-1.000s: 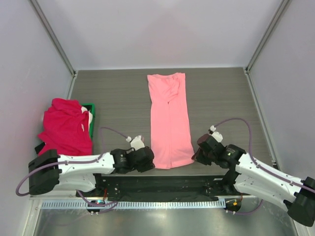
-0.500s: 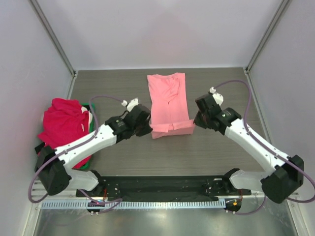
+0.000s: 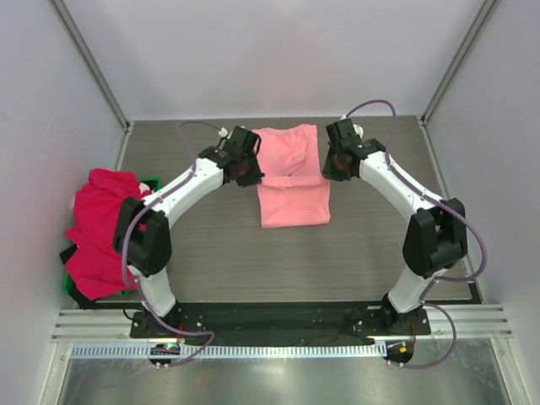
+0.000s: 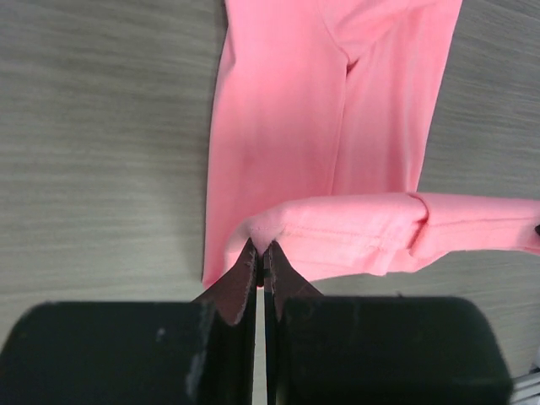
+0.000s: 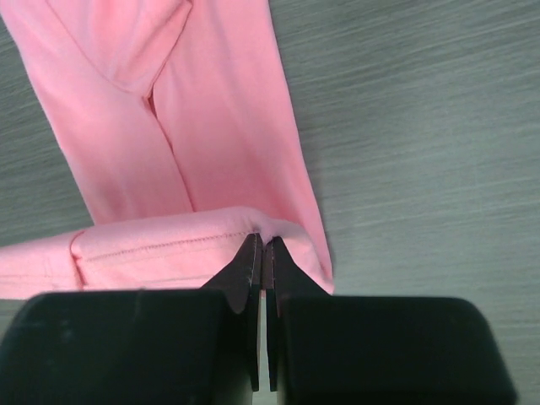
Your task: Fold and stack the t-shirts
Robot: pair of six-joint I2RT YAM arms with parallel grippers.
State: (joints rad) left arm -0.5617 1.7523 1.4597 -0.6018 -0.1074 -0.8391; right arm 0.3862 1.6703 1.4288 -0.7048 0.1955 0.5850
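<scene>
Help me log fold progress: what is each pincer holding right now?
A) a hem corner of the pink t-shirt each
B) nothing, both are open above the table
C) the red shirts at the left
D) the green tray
A: the left pincer and the right pincer are each shut on a hem corner of the pink t-shirt, held over its body.

The heap of crimson cotton t-shirts (image 3: 101, 224) hides nearly all of the green tray (image 3: 155, 182). The salmon-pink cotton t-shirt (image 4: 278, 126) runs past both wrist views' top edges.
</scene>
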